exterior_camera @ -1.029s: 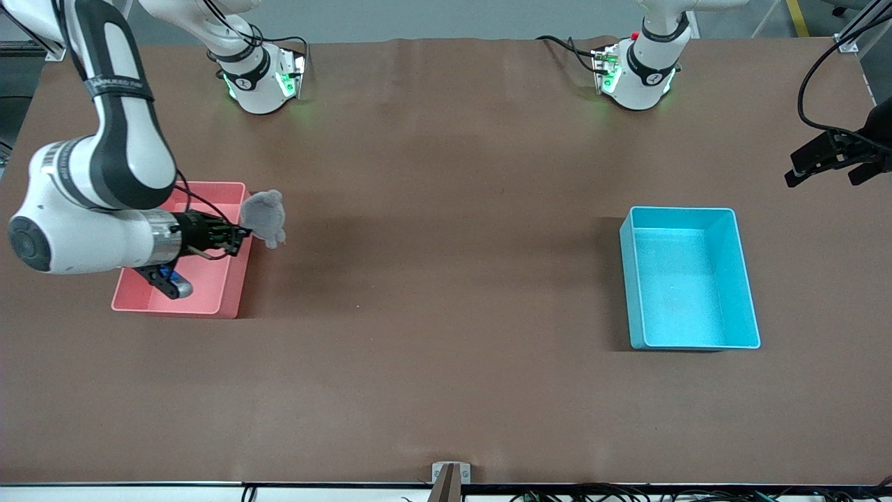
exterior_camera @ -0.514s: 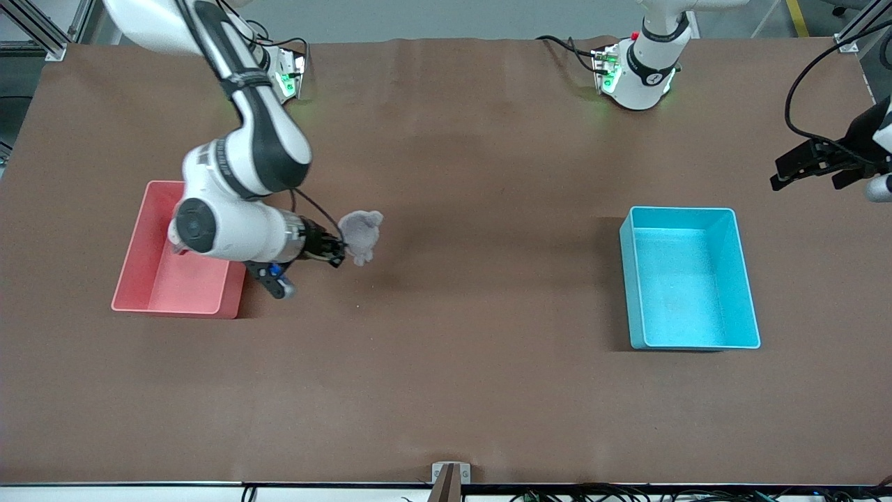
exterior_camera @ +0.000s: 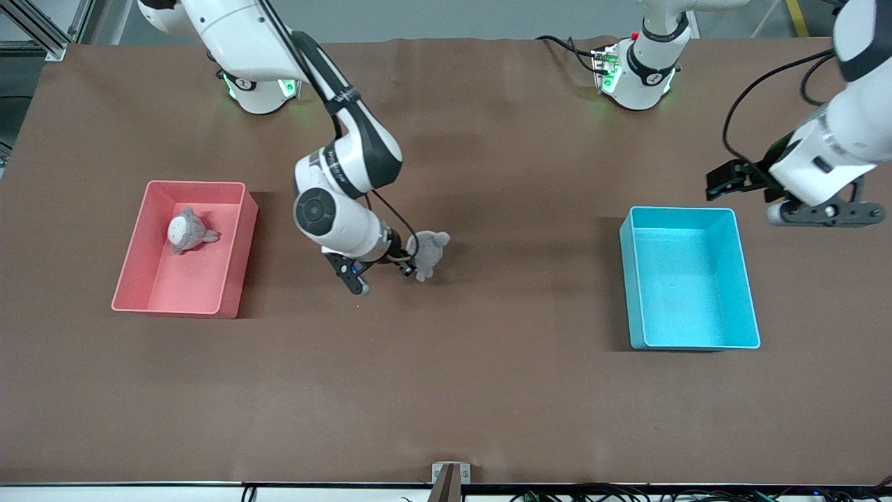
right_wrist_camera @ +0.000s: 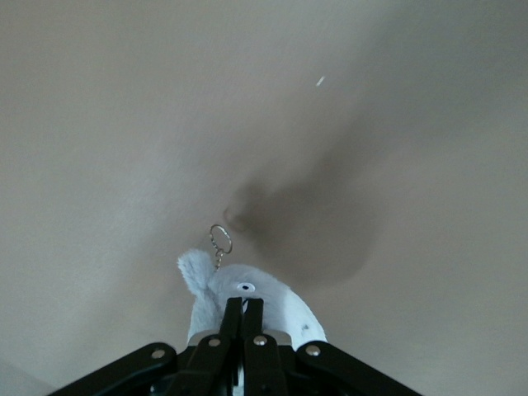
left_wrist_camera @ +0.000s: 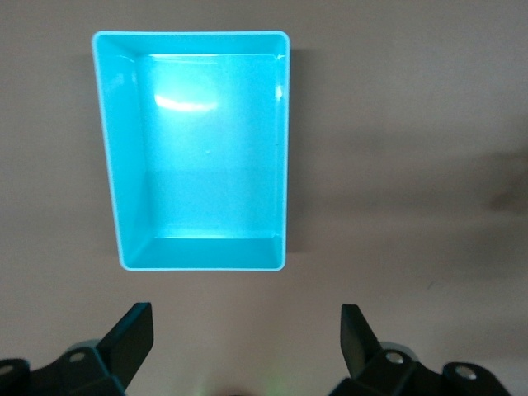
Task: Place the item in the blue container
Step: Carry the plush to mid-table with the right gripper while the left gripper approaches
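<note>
The right tool (exterior_camera: 406, 265) pinches the toy (exterior_camera: 426, 254) tight over the worktop (exterior_camera: 488, 390) and is about to let it go there, while the left tool (exterior_camera: 725, 183) waits wide open, holding nothing.

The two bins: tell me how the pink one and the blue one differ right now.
The pink bin holds a grey plush toy; the blue container has nothing inside. The pink bin sits toward the right arm's end of the table, the blue container toward the left arm's end, with the open left gripper near it. Both are rectangular, straight-walled and similar in size.
</note>
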